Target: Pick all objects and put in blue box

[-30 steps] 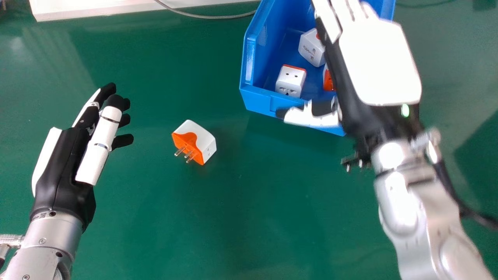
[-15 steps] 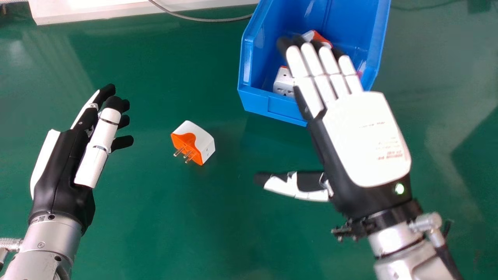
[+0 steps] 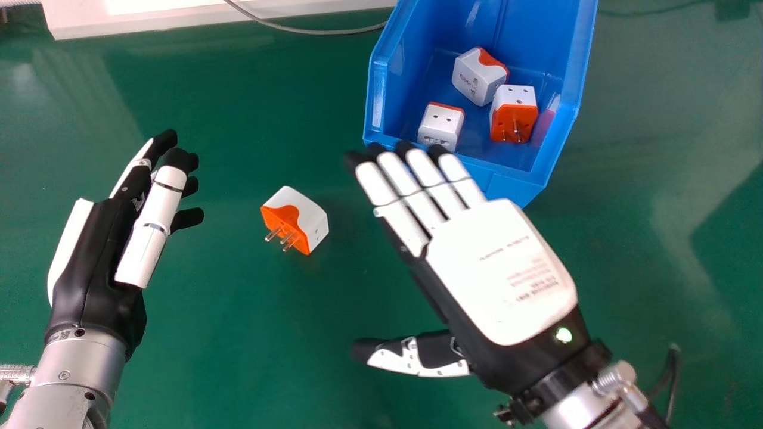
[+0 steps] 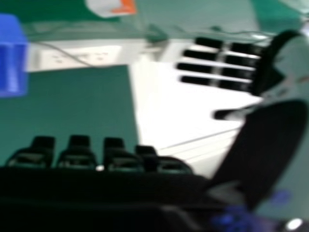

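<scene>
Right hand (image 3: 501, 271) withdrawn, flat, empty; left hand (image 3: 98, 256) relaxed, empty; adapter (image 3: 305, 213) white, orange, pronged

A smooth green tabletop (image 3: 238, 357) spreads across the scene, with soft glare (image 3: 24, 80) at far left and a darker shadow (image 3: 736, 220) on the right. Along the far left edge lies a white, brightly lit slab (image 3: 77, 21), a thin grey cable (image 3: 322, 31) curving off it; the right hand view shows a blurred pale socket strip (image 4: 79, 57).
</scene>
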Robot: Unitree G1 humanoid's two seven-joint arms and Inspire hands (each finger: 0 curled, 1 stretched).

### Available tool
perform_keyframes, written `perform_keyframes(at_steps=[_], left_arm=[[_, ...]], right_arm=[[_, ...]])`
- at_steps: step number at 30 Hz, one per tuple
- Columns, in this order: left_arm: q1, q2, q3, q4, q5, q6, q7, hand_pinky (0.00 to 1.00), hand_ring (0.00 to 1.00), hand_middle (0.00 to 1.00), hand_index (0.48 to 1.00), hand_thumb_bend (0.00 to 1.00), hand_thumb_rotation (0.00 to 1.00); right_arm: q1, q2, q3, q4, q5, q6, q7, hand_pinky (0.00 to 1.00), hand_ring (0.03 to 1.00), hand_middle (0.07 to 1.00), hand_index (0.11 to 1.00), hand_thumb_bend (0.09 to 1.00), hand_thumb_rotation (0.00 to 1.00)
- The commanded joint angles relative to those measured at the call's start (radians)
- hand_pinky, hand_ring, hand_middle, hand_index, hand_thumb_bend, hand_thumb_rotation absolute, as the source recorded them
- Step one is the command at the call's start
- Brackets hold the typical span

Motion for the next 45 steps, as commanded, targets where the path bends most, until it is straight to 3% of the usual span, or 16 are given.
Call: perform_keyframes(at_steps=[1,7,14,18,22,27,33,34,35,41,45], left_arm=[[-0.005,0.008,-0.001,-0.02,0.012,-0.017,0.007,0.81,0.89,0.89,0.931,0.45,0.89],[-0.01,0.006,-0.004,-0.013,0.022,-0.018,0.011,0.81,0.88,0.89,0.931,0.45,0.89],[-0.014,-0.004,-0.01,-0.008,0.029,-0.014,0.021,0.81,0.88,0.89,0.929,0.45,0.89],[-0.016,-0.016,-0.014,-0.017,0.032,0.012,0.041,0.81,0.89,0.89,0.927,0.45,0.89],[-0.018,-0.031,-0.022,-0.04,0.041,0.049,0.069,0.82,0.89,0.89,0.927,0.44,0.91],[-0.025,-0.039,-0.031,-0.055,0.05,0.081,0.089,0.82,0.9,0.89,0.927,0.43,0.92],[-0.027,-0.043,-0.034,-0.067,0.052,0.101,0.096,0.82,0.9,0.89,0.93,0.43,0.93],[-0.026,-0.044,-0.035,-0.071,0.052,0.104,0.097,0.82,0.9,0.89,0.932,0.43,0.93],[-0.025,-0.044,-0.036,-0.075,0.053,0.107,0.097,0.82,0.9,0.89,0.933,0.43,0.93],[-0.022,-0.044,-0.041,-0.088,0.056,0.117,0.098,0.82,0.9,0.89,0.935,0.42,0.93],[-0.021,-0.044,-0.044,-0.092,0.058,0.121,0.1,0.82,0.9,0.89,0.935,0.42,0.93]], right_arm=[[-0.073,-0.013,-0.005,0.024,0.04,-0.059,0.017,1.0,1.0,1.0,1.0,0.48,0.43],[-0.271,-0.022,0.01,0.166,0.108,-0.173,0.091,1.0,1.0,1.0,1.0,0.497,0.4],[-0.565,0.027,0.051,0.403,0.138,-0.235,0.201,1.0,1.0,1.0,1.0,0.505,0.32],[-0.7,0.068,0.075,0.528,0.112,-0.216,0.229,1.0,1.0,1.0,1.0,0.489,0.29],[-0.797,0.09,0.101,0.654,0.097,-0.211,0.23,0.99,1.0,1.0,1.0,0.547,0.26],[-0.893,0.117,0.143,0.794,0.05,-0.21,0.193,0.98,1.0,1.0,1.0,0.587,0.22],[-1.013,0.16,0.197,0.966,0.015,-0.225,0.141,0.98,1.0,1.0,1.0,0.487,0.15],[-1.03,0.167,0.204,0.991,0.012,-0.224,0.137,0.97,1.0,1.0,0.997,0.396,0.1],[-1.044,0.173,0.21,1.013,0.012,-0.223,0.134,0.97,1.0,1.0,0.996,0.362,0.08],[-1.091,0.19,0.235,1.084,0.015,-0.214,0.146,0.96,1.0,1.0,0.99,0.261,0.02],[-1.119,0.211,0.251,1.126,0.016,-0.192,0.173,0.96,1.0,1.0,0.987,0.244,0.01]])
